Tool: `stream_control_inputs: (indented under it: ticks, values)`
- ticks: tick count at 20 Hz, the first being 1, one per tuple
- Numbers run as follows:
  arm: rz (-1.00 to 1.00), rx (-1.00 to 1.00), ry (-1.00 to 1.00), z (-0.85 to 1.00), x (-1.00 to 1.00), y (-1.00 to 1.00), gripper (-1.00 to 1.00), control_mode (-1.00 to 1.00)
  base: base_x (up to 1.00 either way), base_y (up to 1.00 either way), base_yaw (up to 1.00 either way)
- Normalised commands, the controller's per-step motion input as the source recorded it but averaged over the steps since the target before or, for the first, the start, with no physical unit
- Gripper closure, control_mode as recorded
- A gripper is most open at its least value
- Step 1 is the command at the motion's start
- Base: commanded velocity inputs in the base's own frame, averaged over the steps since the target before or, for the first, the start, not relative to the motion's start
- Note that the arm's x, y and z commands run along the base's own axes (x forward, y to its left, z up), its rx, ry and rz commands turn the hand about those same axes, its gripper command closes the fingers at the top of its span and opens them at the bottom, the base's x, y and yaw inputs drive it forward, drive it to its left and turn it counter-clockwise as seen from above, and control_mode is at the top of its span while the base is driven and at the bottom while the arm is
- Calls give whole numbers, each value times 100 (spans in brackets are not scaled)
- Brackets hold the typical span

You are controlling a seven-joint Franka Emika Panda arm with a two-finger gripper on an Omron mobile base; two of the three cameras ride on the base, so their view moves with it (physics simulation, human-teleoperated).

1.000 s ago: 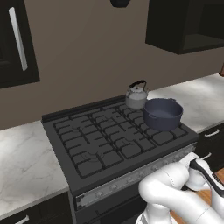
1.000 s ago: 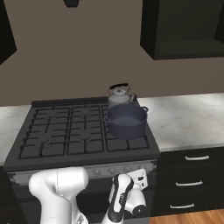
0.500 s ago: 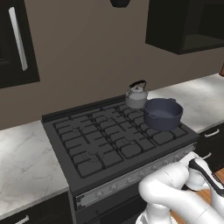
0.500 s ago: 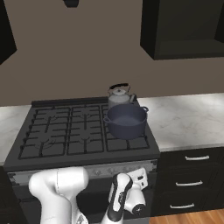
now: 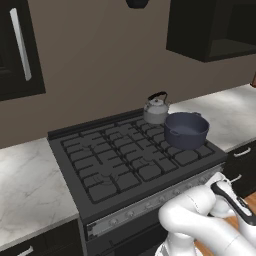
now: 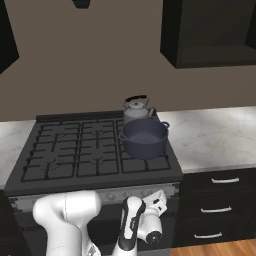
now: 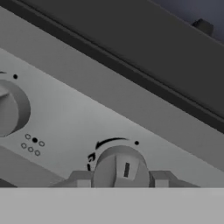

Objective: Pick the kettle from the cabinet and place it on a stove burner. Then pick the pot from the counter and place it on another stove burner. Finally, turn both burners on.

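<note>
Gripper (image 7: 120, 180): fingers flank a knob (image 7: 119, 168), seemingly clamped on it
Kettle (image 5: 156, 108): 1 o'clock burner
Pot (image 5: 186, 130): 3 o'clock burner

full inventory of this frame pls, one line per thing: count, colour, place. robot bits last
kettle: 1, silver-grey with black handle, back right burner of the range
pot: 1, dark blue-grey, on the burner in front of the kettle, right side
range: 1, black with grid grates, set between the counters
control panel: 1, grey, front of the range
knobs: 2 in the hand view, grey; one between the finger tips, one at the left edge
counter: white marble-look, either side of the range
drawers: 3, dark with silver handles, under the right counter
cabinets: 2, black, on the wall upper left and upper right
arm: white, low in front of the range
gripper: dark finger tips either side of the knob
</note>
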Motion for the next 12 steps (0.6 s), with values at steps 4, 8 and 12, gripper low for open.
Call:
stream_control_inputs:
  ticks: [4, 8, 12]
  values:
    - [0, -22, -2, 0, -7, 0, 100, -100, 0, 0, 0]
    - [0, -23, -3, 0, -7, 0, 100, -100, 0, 0, 0]
    - [0, -22, -3, 0, -8, 0, 100, -100, 0, 0, 0]
